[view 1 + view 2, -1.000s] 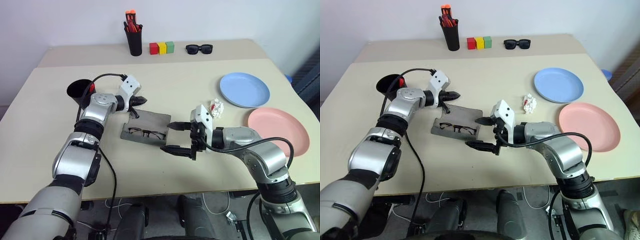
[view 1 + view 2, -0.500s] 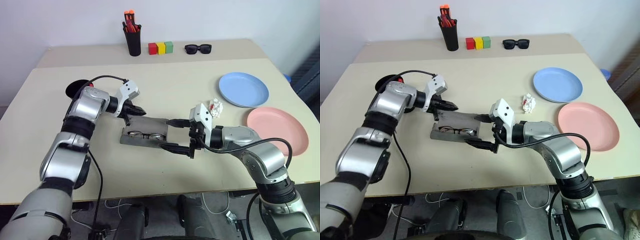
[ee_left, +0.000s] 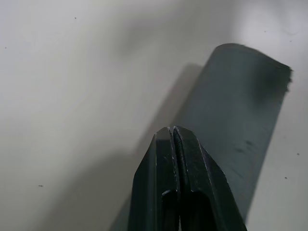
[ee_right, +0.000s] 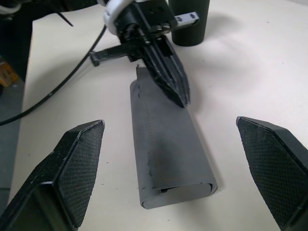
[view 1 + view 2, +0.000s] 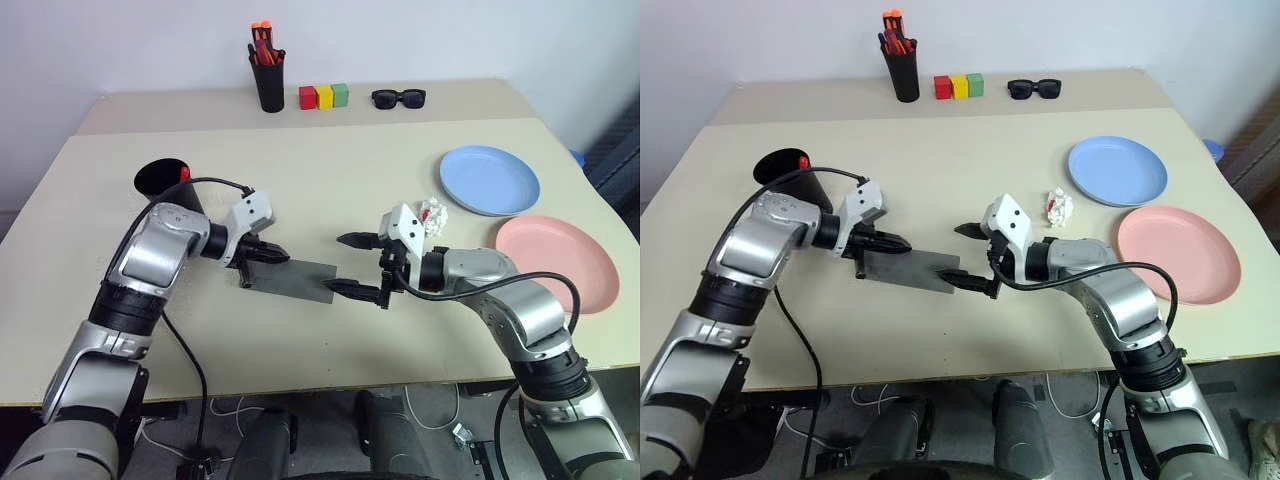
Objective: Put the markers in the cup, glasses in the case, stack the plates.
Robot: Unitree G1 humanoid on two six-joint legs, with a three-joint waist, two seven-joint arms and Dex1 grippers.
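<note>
Right wrist view alone shows case [image 4: 168,149] end gap.

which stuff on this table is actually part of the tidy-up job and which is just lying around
Part of the job:
- grey case, lid down
- black cup with a red-ended marker in it
- light blue plate
- pink plate

Just lying about:
- pen holder with orange-red pens
- three coloured blocks
- black sunglasses
- crumpled paper
</note>
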